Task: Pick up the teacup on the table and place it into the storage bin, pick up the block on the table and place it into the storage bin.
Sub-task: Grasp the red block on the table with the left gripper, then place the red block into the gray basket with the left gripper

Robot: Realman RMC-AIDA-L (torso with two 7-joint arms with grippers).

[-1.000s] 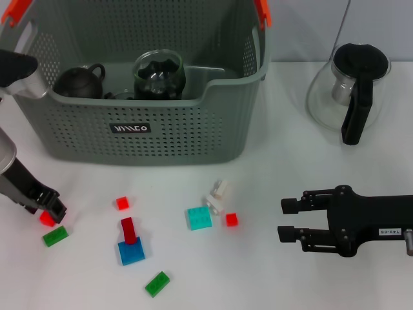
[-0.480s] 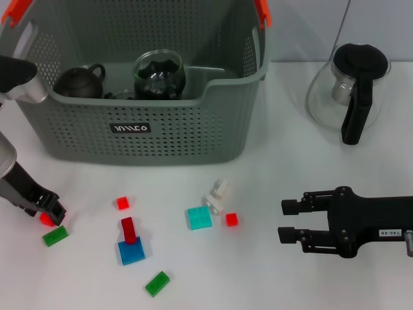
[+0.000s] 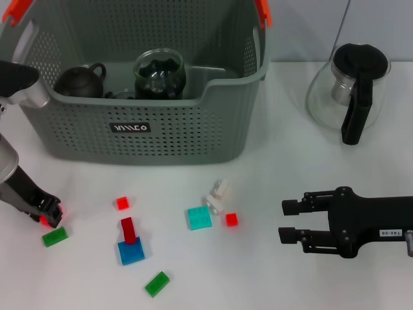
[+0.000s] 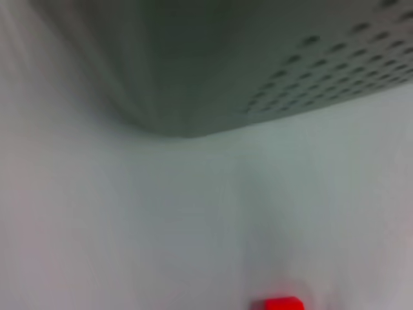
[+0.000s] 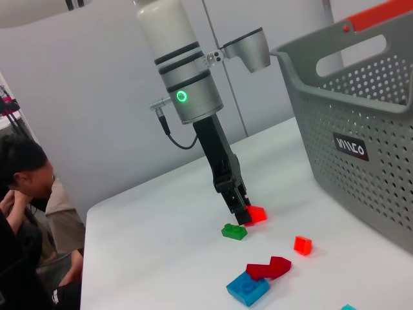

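Red block at tips of left gripper, grip state unclear. Block pickup step; next lift toward bin above. Right gripper open, idle.

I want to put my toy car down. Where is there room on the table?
Bare table lies between the storage bin and the glass teapot, and between the small red block and the right gripper. It is crowded in front of the bin, where blocks lie scattered from the left gripper to that block.
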